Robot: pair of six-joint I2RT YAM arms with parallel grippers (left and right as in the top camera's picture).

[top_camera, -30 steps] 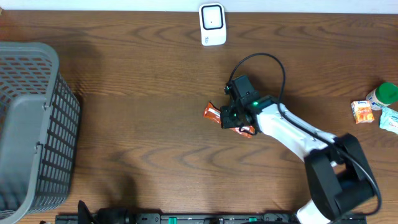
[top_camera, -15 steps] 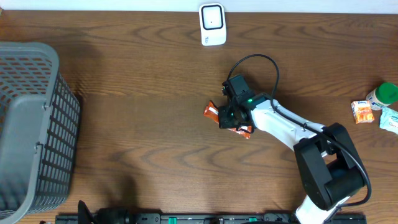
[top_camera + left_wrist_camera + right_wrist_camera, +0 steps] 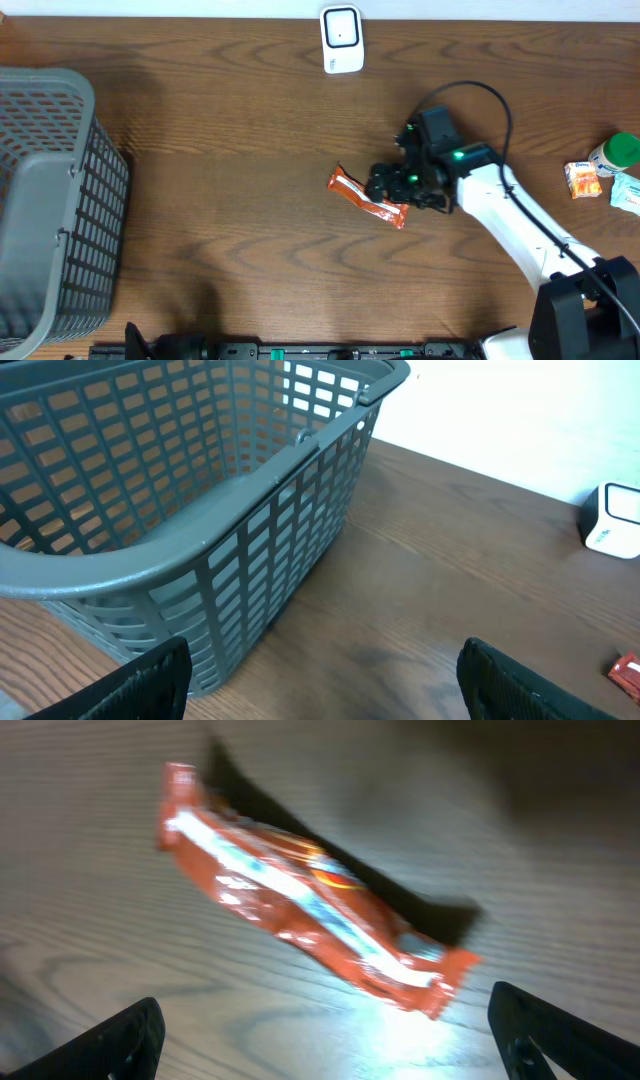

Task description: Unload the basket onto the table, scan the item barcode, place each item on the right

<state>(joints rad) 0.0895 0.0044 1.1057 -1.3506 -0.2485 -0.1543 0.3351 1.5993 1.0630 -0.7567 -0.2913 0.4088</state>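
Observation:
The item, an orange snack bar in a shiny wrapper (image 3: 367, 198), lies flat on the wooden table near the middle. My right gripper (image 3: 392, 184) hovers at the bar's right end, open, with nothing between its fingers. In the right wrist view the bar (image 3: 300, 900) lies slantwise above the wide-apart fingertips of the right gripper (image 3: 330, 1040). The white scanner (image 3: 341, 38) stands at the table's back edge. My left gripper (image 3: 325, 680) is open and empty beside the basket. The bar's tip (image 3: 628, 672) shows at that view's right edge. No barcode is readable.
A grey plastic basket (image 3: 50, 200) stands at the far left, close in front of the left wrist camera (image 3: 250, 490). A small orange carton (image 3: 582, 180), a green-capped bottle (image 3: 615, 152) and a pale packet (image 3: 627, 192) sit at the right edge.
My right gripper has opened and let go of the snack bar, then drawn back to the right. The bar now lies on the table. The left arm has not moved.

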